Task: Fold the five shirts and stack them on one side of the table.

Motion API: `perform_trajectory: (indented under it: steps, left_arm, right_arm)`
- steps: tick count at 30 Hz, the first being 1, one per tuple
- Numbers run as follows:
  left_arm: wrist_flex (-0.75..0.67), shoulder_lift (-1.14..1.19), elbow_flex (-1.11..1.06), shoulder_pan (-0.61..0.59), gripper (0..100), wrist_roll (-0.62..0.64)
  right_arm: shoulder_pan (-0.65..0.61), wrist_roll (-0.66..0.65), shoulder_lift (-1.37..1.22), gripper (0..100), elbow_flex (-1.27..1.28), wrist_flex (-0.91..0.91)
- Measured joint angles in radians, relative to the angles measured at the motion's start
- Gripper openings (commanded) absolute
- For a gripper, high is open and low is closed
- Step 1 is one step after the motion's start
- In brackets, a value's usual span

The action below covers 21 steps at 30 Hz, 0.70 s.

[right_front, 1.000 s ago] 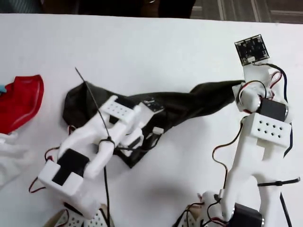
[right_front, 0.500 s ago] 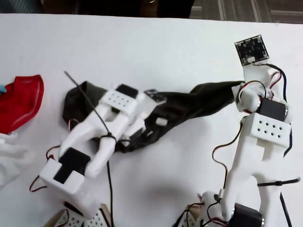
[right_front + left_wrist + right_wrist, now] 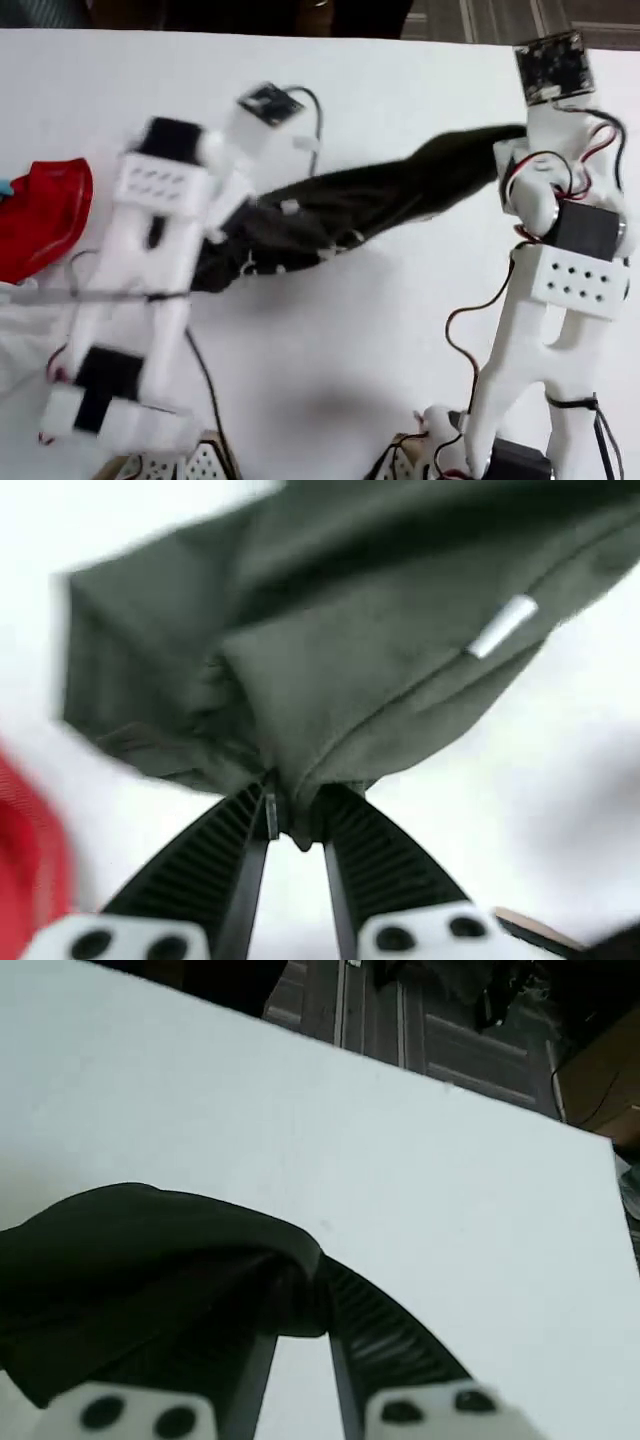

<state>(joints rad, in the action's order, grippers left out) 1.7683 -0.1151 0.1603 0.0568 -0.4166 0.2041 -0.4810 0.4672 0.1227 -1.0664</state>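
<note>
Currently: dark shirt stretched between left gripper and right gripper, both sets of fingers clamped on its ends; risk: bunched cloth slipping free under tension.

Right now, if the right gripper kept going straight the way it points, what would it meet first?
The right gripper is shut on the dark shirt, so that cloth comes first. Beyond it the way looks free over bare table to the far edge, though depth is unclear.

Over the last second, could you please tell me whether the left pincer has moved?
Yes. The left pincer, shut on the dark shirt, has swung toward the red shirt and the table's far edge.
</note>
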Motion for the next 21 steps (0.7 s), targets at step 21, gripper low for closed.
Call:
perform_trajectory:
  steps: [21]
  left_arm:
    - [-0.018,-0.292,-0.25,-0.112,3,-0.092]
  right_arm:
    - [-0.094,0.04,0.003,1.8,-0.023,-0.114]
